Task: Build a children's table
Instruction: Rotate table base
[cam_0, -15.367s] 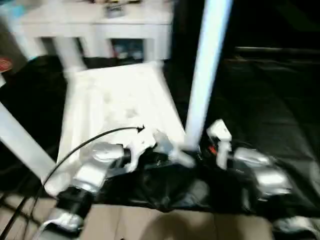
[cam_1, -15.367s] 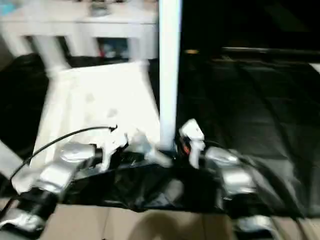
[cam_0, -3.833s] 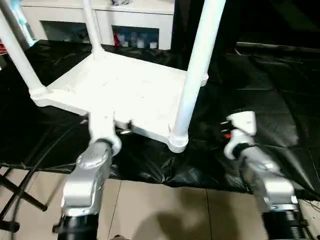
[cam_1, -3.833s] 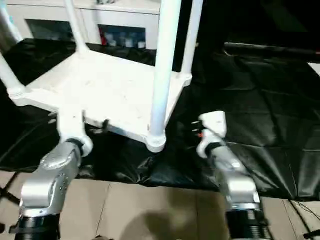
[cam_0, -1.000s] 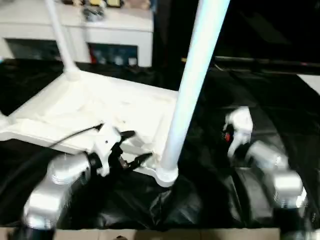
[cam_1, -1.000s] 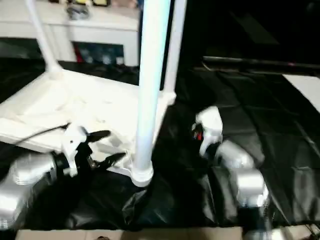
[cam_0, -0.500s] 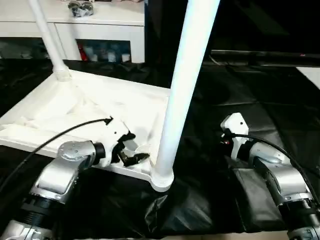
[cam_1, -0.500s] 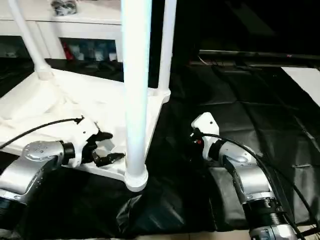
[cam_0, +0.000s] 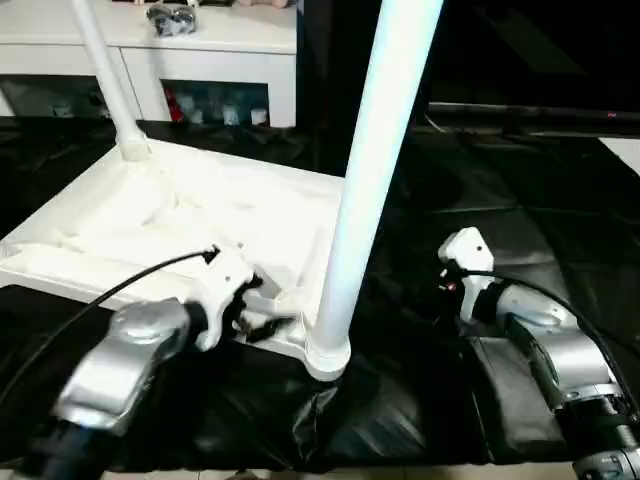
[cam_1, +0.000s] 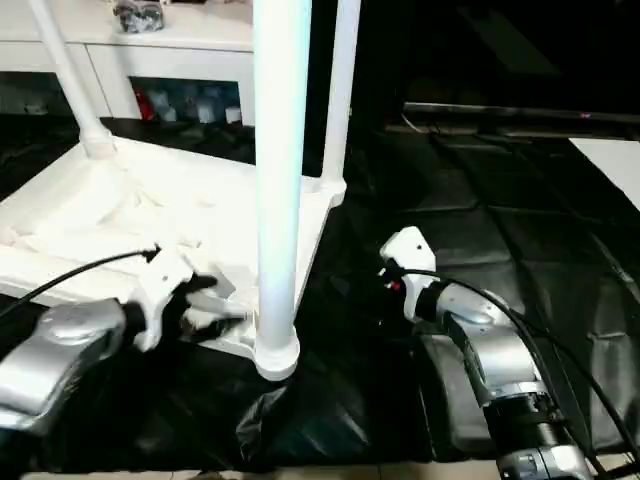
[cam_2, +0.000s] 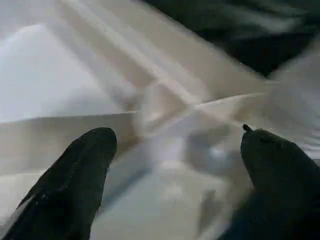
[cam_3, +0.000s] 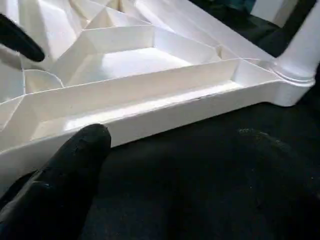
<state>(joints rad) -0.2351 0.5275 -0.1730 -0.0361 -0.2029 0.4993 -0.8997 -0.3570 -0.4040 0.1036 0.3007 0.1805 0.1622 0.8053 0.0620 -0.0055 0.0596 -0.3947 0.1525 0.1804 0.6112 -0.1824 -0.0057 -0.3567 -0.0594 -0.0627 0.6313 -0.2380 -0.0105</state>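
- Tabletop (cam_0: 190, 215): white plastic, smooth with a slight sheen; ribbed underside (cam_3: 125, 75) looks matt.
- Legs (cam_0: 375, 150): white tubes, smooth and glossy.
- Cover (cam_0: 520, 190) under it: black sheet, shiny and creased.
- Forearms (cam_1: 485, 345): brushed silver metal.
- Fingers (cam_3: 60, 185): matt black, slightly grainy.
- Cabinet (cam_0: 200, 45) far left: white, smooth, painted look.

The near leg (cam_0: 365, 170) runs off the top edge, and the left gripper (cam_0: 262, 308) seems blurred.
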